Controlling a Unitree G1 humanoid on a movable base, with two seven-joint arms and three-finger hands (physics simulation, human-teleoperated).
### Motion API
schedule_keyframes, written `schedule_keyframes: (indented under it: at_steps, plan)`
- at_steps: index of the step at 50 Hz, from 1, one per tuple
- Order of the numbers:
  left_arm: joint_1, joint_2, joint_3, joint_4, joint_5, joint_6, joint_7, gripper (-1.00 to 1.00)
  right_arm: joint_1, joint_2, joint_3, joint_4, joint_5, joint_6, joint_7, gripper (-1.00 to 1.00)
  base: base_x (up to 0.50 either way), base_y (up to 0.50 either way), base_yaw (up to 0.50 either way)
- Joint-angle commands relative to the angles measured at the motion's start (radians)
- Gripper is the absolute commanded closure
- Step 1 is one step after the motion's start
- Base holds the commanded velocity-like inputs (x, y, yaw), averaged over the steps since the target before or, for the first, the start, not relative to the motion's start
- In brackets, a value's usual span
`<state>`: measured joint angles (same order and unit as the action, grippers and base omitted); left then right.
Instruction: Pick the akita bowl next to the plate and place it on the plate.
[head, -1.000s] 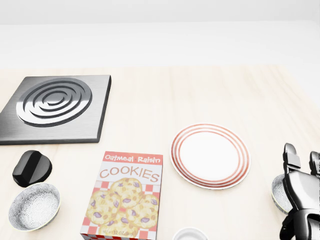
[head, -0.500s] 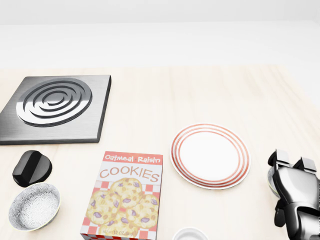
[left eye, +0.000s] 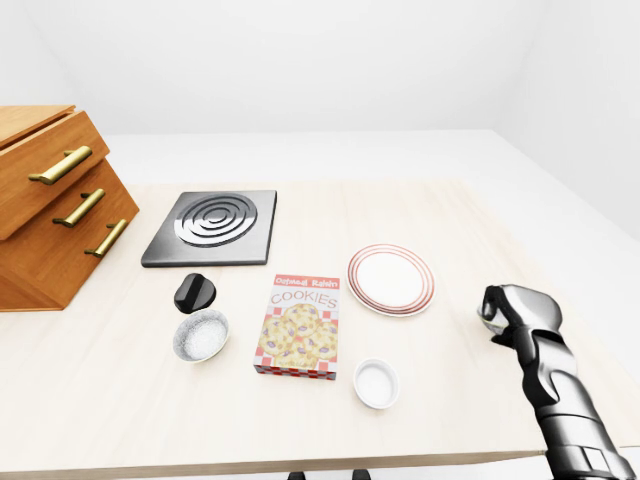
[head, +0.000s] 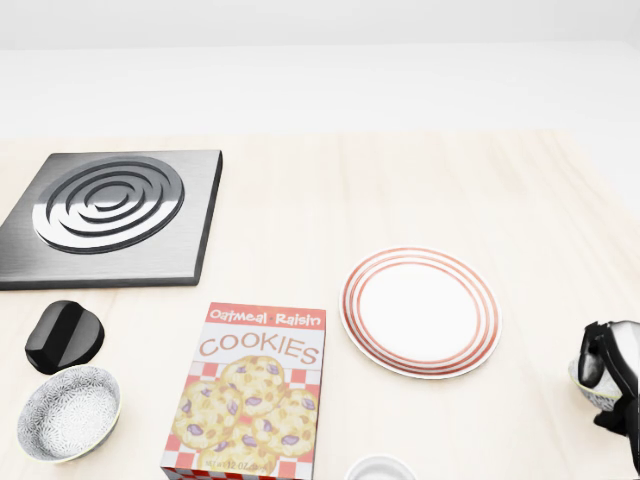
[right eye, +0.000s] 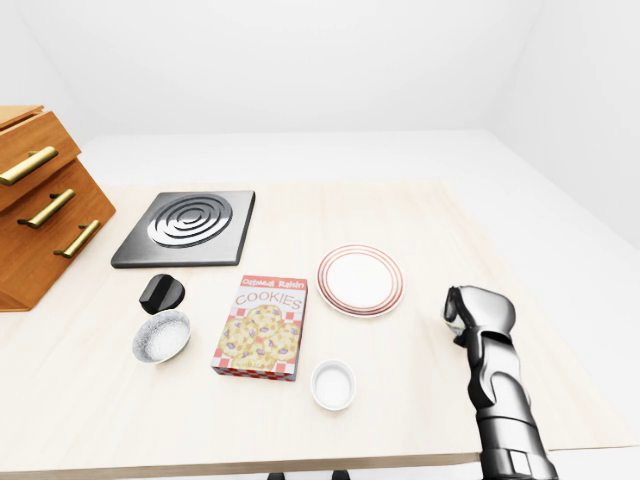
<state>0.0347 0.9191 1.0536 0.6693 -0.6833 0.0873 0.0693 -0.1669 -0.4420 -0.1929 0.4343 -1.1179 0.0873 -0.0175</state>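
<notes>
The red-ringed white plate (head: 420, 311) lies flat on the light wooden table (head: 400, 190), right of centre in the head view. At that view's right edge my right hand (head: 610, 372) is curled into a fist, a short way right of the plate. Only a pale patterned sliver of the akita bowl (head: 579, 378) shows at the hand's left side, and the fingers wrap it. In the right-eye view the same hand (right eye: 477, 312) stands right of the plate, with the bowl hidden. My left hand is out of sight.
A cookies box (head: 255, 392) lies left of the plate. Further left sit a second patterned bowl (head: 68, 412) and a black knob (head: 65, 335). A stove plate (head: 110, 215), a small white bowl (left eye: 377, 383) and a wooden drawer cabinet (left eye: 50, 210) are also there.
My right hand went from open fingers over the bowl to a closed fist, then shifted right toward the head view's edge. The bowl's visible sliver moved right with it.
</notes>
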Motion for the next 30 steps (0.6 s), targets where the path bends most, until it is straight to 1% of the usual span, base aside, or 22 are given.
schedule_keyframes:
  at_steps: [1, 3, 6, 14, 21, 23, 30]
  plan:
    - [0.000, 0.002, 0.003, 0.003, 0.001, 0.000, -0.003, -1.00, 0.079, -0.075, -0.180, -0.265, -0.029, 0.000, 0.201, 1.00, 0.00, 0.00, 0.00]
    - [0.000, 0.003, 0.002, 0.006, 0.000, 0.000, -0.004, -1.00, 0.075, -0.089, -0.215, -0.313, -0.037, 0.000, 0.242, 1.00, 0.00, 0.00, 0.00]
    - [0.002, 0.003, 0.003, 0.000, -0.001, 0.000, -0.001, -1.00, 0.063, -0.100, -0.247, -0.364, -0.048, 0.000, 0.289, 1.00, 0.00, 0.00, 0.00]
    - [0.005, 0.002, 0.004, -0.003, -0.003, 0.000, 0.000, -1.00, 0.019, -0.120, -0.284, -0.463, -0.067, 0.000, 0.377, 1.00, 0.00, 0.00, 0.00]
    - [-0.004, 0.005, -0.005, 0.020, -0.002, 0.000, -0.004, -1.00, -0.049, -0.148, -0.283, -0.535, -0.071, 0.000, 0.440, 1.00, 0.00, 0.00, 0.00]
    - [0.003, 0.005, -0.001, 0.007, -0.006, 0.000, -0.001, -1.00, -0.080, -0.161, -0.276, -0.555, -0.072, 0.000, 0.465, 1.00, 0.00, 0.00, 0.00]
    - [0.003, 0.000, 0.007, -0.007, 0.000, 0.000, 0.003, -1.00, -0.153, -0.174, -0.246, -0.615, -0.075, 0.000, 0.522, 1.00, 0.00, 0.00, 0.00]
